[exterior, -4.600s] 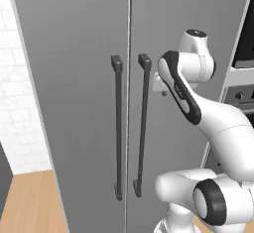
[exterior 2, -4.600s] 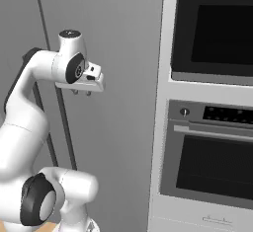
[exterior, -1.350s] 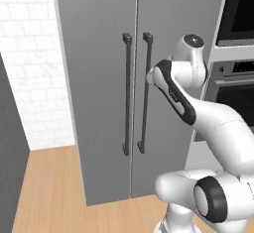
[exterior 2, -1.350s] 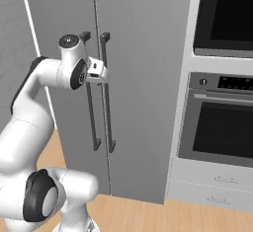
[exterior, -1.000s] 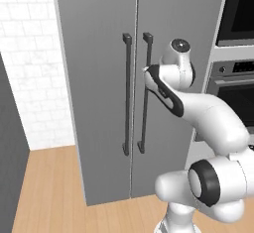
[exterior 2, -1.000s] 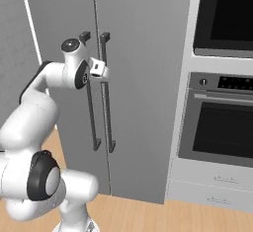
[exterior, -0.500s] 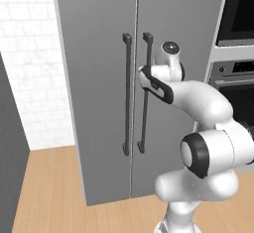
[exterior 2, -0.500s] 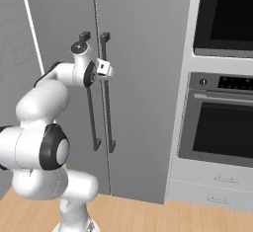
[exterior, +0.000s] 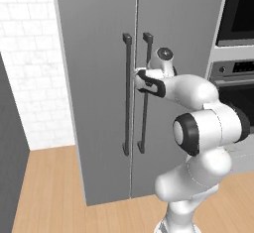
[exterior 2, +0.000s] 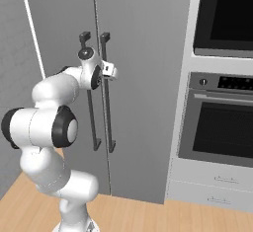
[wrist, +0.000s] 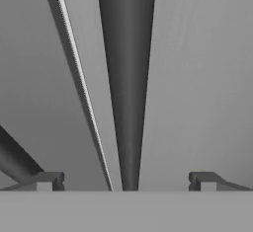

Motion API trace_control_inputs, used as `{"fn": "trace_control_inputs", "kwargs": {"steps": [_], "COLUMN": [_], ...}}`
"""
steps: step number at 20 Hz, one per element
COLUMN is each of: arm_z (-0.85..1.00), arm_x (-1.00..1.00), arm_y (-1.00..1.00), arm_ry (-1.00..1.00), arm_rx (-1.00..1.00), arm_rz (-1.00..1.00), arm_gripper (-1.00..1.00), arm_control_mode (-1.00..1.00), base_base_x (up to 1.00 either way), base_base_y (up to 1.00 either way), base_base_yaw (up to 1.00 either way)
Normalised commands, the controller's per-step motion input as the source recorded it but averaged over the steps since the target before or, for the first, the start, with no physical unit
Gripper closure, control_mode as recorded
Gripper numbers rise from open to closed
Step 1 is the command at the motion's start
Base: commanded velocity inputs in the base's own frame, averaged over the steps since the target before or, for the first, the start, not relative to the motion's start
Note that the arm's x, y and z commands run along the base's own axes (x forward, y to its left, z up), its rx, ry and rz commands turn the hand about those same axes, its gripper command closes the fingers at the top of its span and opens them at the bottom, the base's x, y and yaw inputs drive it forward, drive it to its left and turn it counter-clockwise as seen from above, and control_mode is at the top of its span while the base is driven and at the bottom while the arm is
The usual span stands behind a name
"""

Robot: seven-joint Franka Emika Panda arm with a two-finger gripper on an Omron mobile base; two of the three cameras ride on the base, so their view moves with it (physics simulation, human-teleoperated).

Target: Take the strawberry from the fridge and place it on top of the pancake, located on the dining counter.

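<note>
The fridge (exterior: 94,29) stands right in front of me, tall and matte grey, with both doors shut. The strawberry is hidden behind them. My gripper (exterior: 141,81) reaches out to the right door's dark bar handle (exterior: 145,118), at about a third of the way down it. In the hand view the gripper (wrist: 127,181) is open, and that handle (wrist: 126,78) runs up between the two fingertips (wrist: 49,180) without touching either. The left door's handle (wrist: 12,159) crosses the lower left corner. The pancake and the dining counter are out of view.
A black-glass wall oven (exterior 2: 222,19) sits to the right of the fridge, with a second oven (exterior 2: 222,127) and drawers (exterior 2: 217,186) below it. A white brick wall (exterior: 25,53) lies to the left. The floor (exterior: 49,192) is light wood.
The arm has stretched forward, and the hand has closed in on the right door's handle until the bar lies between the fingers. The jaws stayed open. The fridge doors have not moved.
</note>
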Motion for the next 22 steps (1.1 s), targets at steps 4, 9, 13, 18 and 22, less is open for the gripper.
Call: {"fn": "trace_control_inputs", "kwargs": {"steps": [4,9,13,18,22], "arm_z": [-0.27,-0.12,-0.07,-0.18,-0.32], "arm_x": [0.42,0.44,0.63,0.8,0.54], "arm_y": [0.0,0.0,0.0,0.0,-0.06], "arm_ry": [-0.13,-0.11,-0.02,0.0,0.0], "arm_rx": [0.0,0.0,0.0,0.0,0.0], "arm_rz": [0.0,0.0,0.0,0.0,0.0], "arm_gripper": [-1.0,-1.0,-1.0,1.0,1.0], "arm_control_mode": [-1.0,-1.0,-1.0,-1.0,-1.0], "base_base_x": [0.0,0.0,0.0,0.0,0.0], "base_base_y": [0.0,0.0,0.0,0.0,0.0], "base_base_yaw": [0.0,0.0,0.0,0.0,0.0]}}
